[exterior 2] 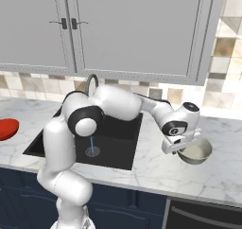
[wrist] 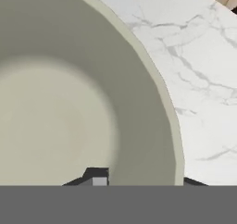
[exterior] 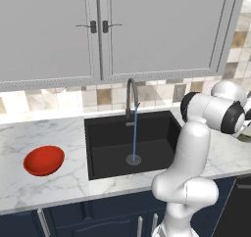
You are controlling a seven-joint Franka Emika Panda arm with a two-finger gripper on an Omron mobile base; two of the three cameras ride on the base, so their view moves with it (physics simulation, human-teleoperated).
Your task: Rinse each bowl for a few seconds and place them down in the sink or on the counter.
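The cream-white bowl sits on the white marble counter to the right of the black sink. My gripper reaches down onto its near-left rim. In the hand view the bowl is seen close up, with my gripper astride its wall: one fingertip inside, the other outside the rim, still open around it. The red bowl lies on the counter left of the sink, far from the gripper.
The grey gooseneck faucet stands behind the sink, and a thin stream of water runs down to the drain. Grey wall cabinets hang above. A tiled backsplash runs behind the counter.
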